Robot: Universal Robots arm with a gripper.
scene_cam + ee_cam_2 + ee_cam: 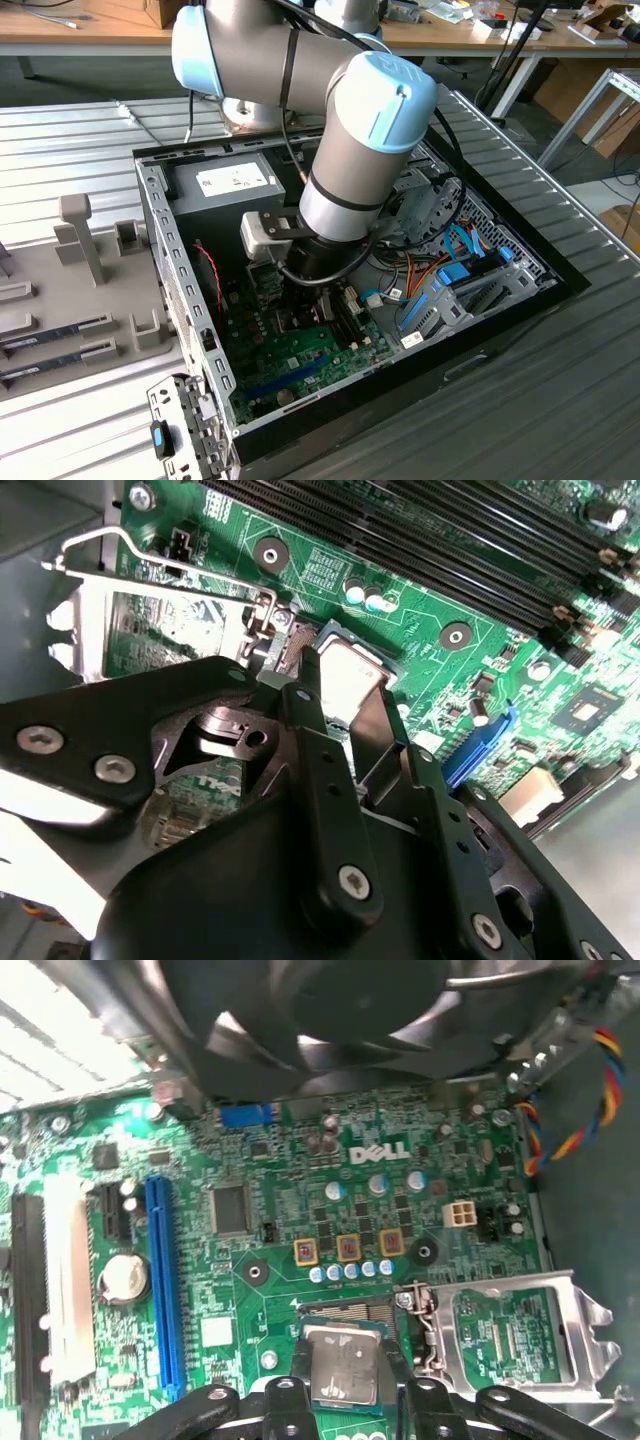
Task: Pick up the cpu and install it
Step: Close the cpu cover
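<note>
The small flat square cpu with its silvery-grey metal top sits between the black fingers of the end effector, which we read as clamped on its two opposite edges. In the second wrist view the same chip is low over the square socket on the green circuit board, though we cannot tell whether it is already seated or a little above it. Just beside the socket the silver metal retention frame is swung open, and its thin wire lever stands raised.

We judge the pick-up done and the placing under way: the chip is at the socket, but the grip is not released and the frame is not closed over it.

In the exterior view the grey arm with pale blue caps reaches down into the open black computer case on the ribbed metal bench. A grey power-supply box with a white label lies at the far side of the case.
</note>
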